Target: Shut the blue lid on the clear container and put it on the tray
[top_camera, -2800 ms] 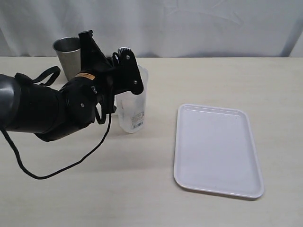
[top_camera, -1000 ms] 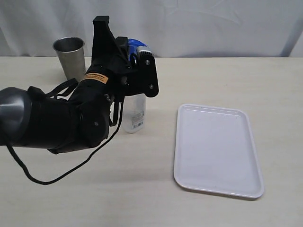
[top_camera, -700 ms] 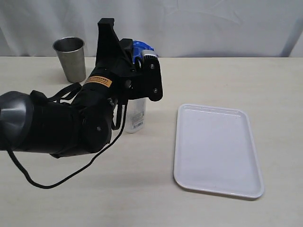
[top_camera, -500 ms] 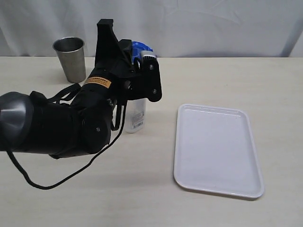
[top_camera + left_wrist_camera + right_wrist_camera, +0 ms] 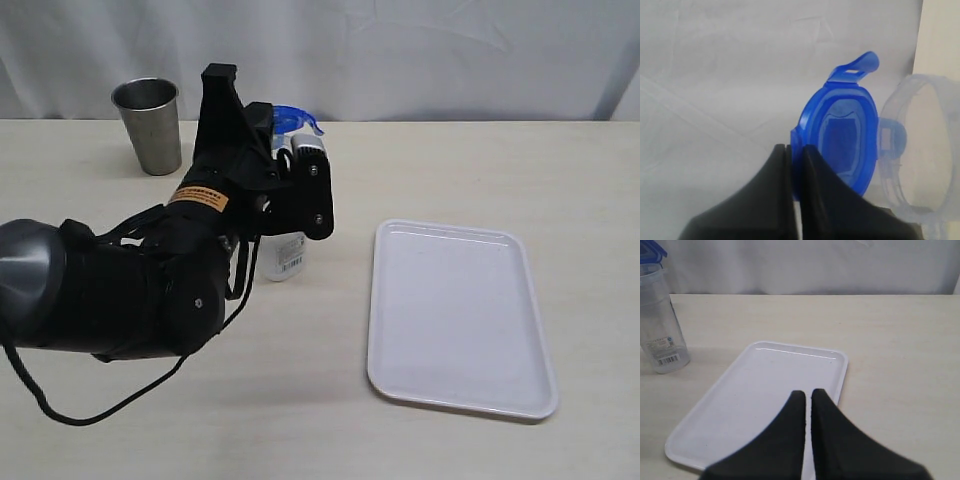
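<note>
The blue lid (image 5: 845, 130) stands on edge beside the open mouth of the clear container (image 5: 892, 185), joined to its rim at one flap. My left gripper (image 5: 796, 147) is shut on the lid's rim. From outside, the lid (image 5: 297, 117) shows above the left gripper (image 5: 292, 145), and only the container's lower part (image 5: 283, 252) with its barcode sticker shows below the arm. The white tray (image 5: 455, 315) lies to the right, with nothing on it. My right gripper (image 5: 808, 392) is shut on nothing above the tray (image 5: 740, 400), and sees the container (image 5: 660, 325) farther off.
A steel cup (image 5: 148, 125) stands at the back left, behind the left arm. The left arm's bulk and its black cable (image 5: 60, 415) cover the table's left side. A white curtain closes off the back edge.
The left gripper rose from the container's mouth with the blue lid swung up. Over the last second the lid tipped flatter and the arm sank slightly. The tray has not moved.
</note>
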Available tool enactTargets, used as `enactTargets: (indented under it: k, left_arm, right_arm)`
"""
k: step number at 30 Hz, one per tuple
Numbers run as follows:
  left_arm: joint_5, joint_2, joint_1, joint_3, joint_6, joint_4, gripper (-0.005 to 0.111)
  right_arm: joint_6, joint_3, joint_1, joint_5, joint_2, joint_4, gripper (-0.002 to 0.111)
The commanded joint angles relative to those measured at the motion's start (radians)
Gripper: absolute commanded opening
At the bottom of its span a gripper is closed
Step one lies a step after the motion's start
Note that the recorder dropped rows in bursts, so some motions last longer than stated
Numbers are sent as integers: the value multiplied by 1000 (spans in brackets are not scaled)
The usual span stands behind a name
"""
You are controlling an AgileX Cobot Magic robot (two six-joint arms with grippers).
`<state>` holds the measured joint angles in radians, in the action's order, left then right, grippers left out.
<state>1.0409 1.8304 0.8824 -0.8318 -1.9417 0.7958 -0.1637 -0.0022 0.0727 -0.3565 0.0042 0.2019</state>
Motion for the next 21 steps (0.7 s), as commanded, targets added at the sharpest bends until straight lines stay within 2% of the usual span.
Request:
enactTargets:
  k: [1,14,21]
  left_arm:
    - [8,-7,3,3,21,6,0]
    - [-43,-7,3,3,36,35,0]
    - [-23,-7,37,3,36,19,0]
  right_arm:
    - [-5,2,-6,-1,-4,-8,5]
    - [-5,2,-6,-1,-4,-8,5]
    - [-5,2,-6,-1,-4,-8,5]
